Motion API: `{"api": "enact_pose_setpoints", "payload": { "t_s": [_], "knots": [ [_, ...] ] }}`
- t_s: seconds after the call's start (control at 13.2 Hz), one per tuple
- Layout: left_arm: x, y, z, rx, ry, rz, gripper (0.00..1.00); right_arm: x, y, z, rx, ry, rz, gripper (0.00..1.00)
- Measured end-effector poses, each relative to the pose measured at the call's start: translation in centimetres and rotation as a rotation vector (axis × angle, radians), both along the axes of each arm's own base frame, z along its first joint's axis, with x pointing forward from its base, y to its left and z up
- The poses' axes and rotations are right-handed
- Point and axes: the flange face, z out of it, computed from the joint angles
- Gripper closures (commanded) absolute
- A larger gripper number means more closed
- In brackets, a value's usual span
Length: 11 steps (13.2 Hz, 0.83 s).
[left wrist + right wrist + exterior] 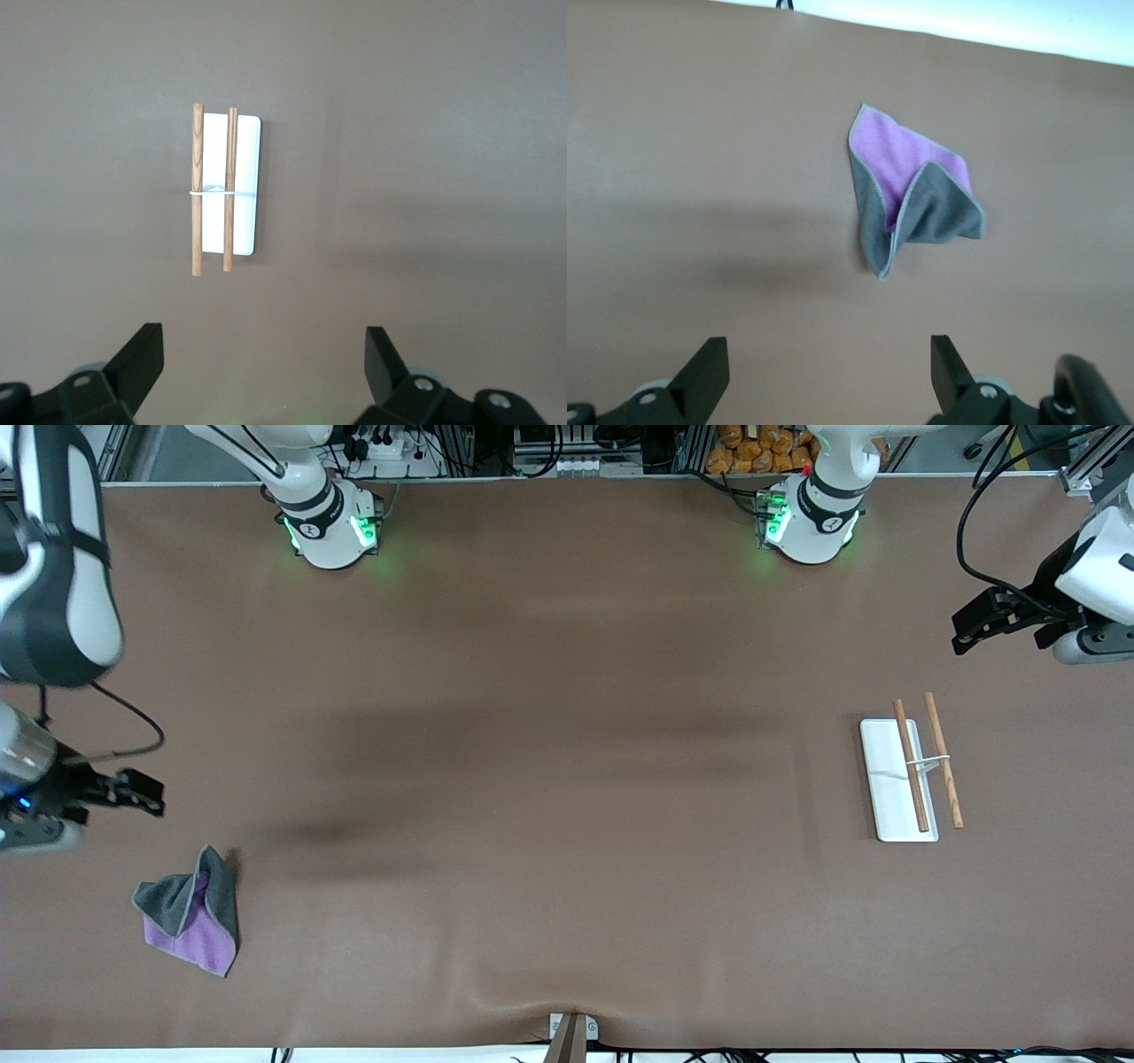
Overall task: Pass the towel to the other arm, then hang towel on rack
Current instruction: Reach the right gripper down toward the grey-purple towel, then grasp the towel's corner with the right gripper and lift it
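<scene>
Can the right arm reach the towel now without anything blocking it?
Probably yes. The right end effector is open in the air close to the towel, which lies alone on the table.

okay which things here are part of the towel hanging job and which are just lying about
Part of the job:
- towel
- rack
- right gripper, open
- left gripper, open

Just lying about:
- nothing on the table

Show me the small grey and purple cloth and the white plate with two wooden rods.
grey and purple towel (197, 921), front view, on its purple side.
white-based rack with two wooden rods (886, 779), front view, on its bare base plate.
</scene>
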Motion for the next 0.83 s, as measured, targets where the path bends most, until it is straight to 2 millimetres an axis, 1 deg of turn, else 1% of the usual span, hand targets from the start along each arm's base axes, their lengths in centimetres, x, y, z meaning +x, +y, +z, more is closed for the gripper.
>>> {"api": "enact_pose_setpoints", "payload": {
  "t_s": [0.15, 0.23, 0.38, 0.45, 0.53, 0.61, 0.68, 0.76, 0.83],
  "knots": [
    [0.3, 0.0, -0.6, 0.0, 0.011, 0.0, 0.0, 1.9, -0.4, -5.8, 0.006, -0.016, 0.0, 0.0],
    [0.4, 0.0, -0.8, 0.0, 0.015, 0.0, 0.0, 2.7, -1.3, -8.9, 0.008, -0.027, -0.008, 0.0],
    [0.5, 0.0, -1.1, 0.0, 0.02, 0.0, 0.0, 3.4, -3.8, -14.8, 0.008, -0.017, 0.003, 0.0],
    [0.5, 0.0, -1.2, 0.0, 0.023, 0.0, 0.0, 3.4, -5.0, -17.1, 0.008, -0.003, 0.013, 0.0],
    [0.6, 0.0, -1.3, 0.0, 0.024, 0.0, 0.0, 3.2, -6.1, -19.0, 0.01, 0.017, 0.015, 0.0],
    [0.6, 0.0, -1.4, 0.0, 0.026, 0.0, 0.0, 2.9, -7.0, -20.4, 0.013, 0.036, 0.01, 0.0],
    [0.7, 0.0, -1.5, 0.0, 0.028, 0.0, 0.0, 2.6, -7.6, -21.4, 0.016, 0.05, 0.004, 0.05],
    [0.7, 0.0, -1.6, 0.0, 0.031, 0.0, 0.0, 2.5, -7.9, -22.3, 0.018, 0.062, 0.0, 0.25],
    [0.7, 0.0, -1.8, 0.0, 0.034, 0.0, 0.0, 2.3, -8.0, -23.0, 0.021, 0.073, -0.001, 0.4]
  ]
}}
